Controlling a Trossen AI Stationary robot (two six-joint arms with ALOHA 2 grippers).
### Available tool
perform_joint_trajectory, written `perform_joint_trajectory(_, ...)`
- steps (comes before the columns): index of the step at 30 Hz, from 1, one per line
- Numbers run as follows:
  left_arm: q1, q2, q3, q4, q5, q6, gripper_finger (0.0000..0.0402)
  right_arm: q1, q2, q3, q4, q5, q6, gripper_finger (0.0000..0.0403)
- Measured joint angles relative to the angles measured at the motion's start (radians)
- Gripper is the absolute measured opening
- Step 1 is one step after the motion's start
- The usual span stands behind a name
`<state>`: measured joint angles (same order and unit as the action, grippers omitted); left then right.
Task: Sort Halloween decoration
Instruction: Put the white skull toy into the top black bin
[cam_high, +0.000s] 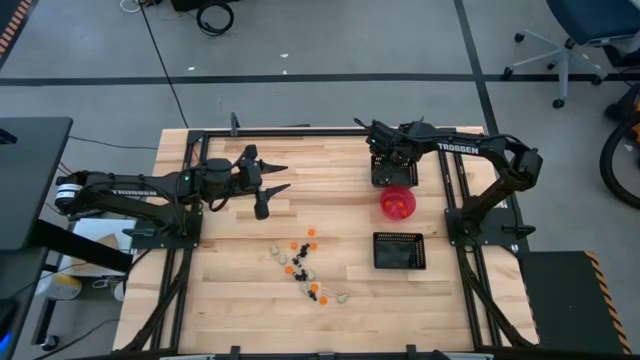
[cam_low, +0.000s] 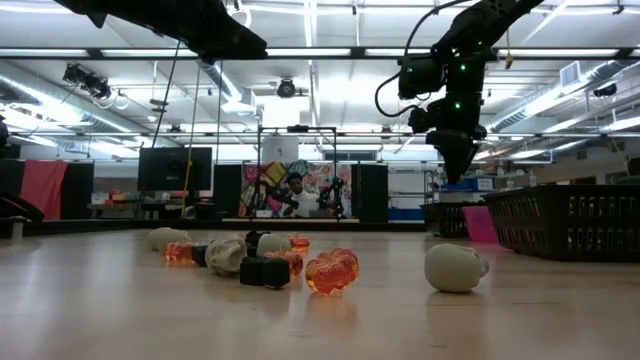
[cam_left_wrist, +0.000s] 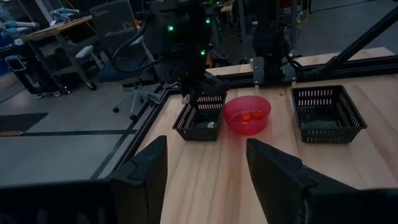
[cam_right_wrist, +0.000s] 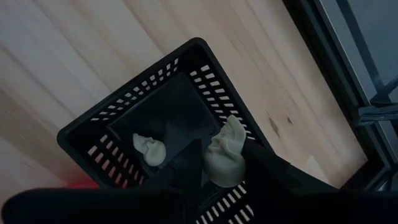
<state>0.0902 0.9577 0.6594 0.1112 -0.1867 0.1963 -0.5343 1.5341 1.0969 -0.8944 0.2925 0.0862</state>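
Seen from above, the right gripper (cam_high: 392, 165) is hovering over a black mesh tray (cam_high: 378, 178) in the upper middle-right of the frame, above a round pink-red bowl (cam_high: 398, 203). In the right wrist view, a pale cream trinket (cam_right_wrist: 225, 155) is sitting between the dark fingers (cam_right_wrist: 267, 168), directly above the tray's open floor, where a second cream piece (cam_right_wrist: 149, 149) is already lying. The jaws are standing partly spread around the lumpy, skull-like trinket; whether they are gripping it or letting it go cannot be told. Its longer side is running roughly along the fingers, so a straight drop should land it in this tray.

The remaining Halloween decoration (cam_high: 305, 268), tiny orange, black and cream pieces, is lying scattered at lower centre of the table. The left gripper (cam_high: 268, 176) is waiting at upper left of centre, jaws spread wide and holding nothing, nearer the scatter than the right.
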Motion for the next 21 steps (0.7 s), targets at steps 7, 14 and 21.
perform_joint_trajectory(7,0.0,0.0,-0.001,0.0,0.0,0.0,0.0192,0.0,0.0,0.0,0.0,0.0,0.0,0.0114)
perform_joint_trajectory(14,0.0,0.0,-0.001,0.0,0.0,0.0,0.0192,0.0,0.0,0.0,0.002,-0.006,0.0,0.0114)
perform_joint_trajectory(21,0.0,0.0,-0.001,0.0,0.0,0.0,0.0192,0.0,0.0,0.0,0.003,-0.033,0.0,0.0114)
